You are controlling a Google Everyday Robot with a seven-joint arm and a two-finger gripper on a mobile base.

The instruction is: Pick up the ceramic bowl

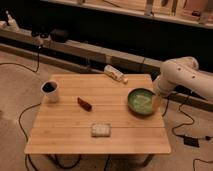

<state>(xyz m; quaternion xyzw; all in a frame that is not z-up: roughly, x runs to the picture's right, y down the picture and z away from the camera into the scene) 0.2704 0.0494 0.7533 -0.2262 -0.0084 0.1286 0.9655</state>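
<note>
The ceramic bowl (140, 101) stood upright near the right edge of the wooden table (75, 131). The gripper (158, 99) hung at that same table edge; its opening and hold could not be told

Robot hand (158, 101) well above ceramic bowl (139, 102) rim, wooden table (70, 136)

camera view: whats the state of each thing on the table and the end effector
bowl: upright on the table, right side, not lifted
end effector: raised well above the table, by the bowl's right side
mug: upright, left side, dark inside
bottle: lying on its side at the far edge
red item: lying flat, mid-table
packet: lying flat near the front edge
</note>
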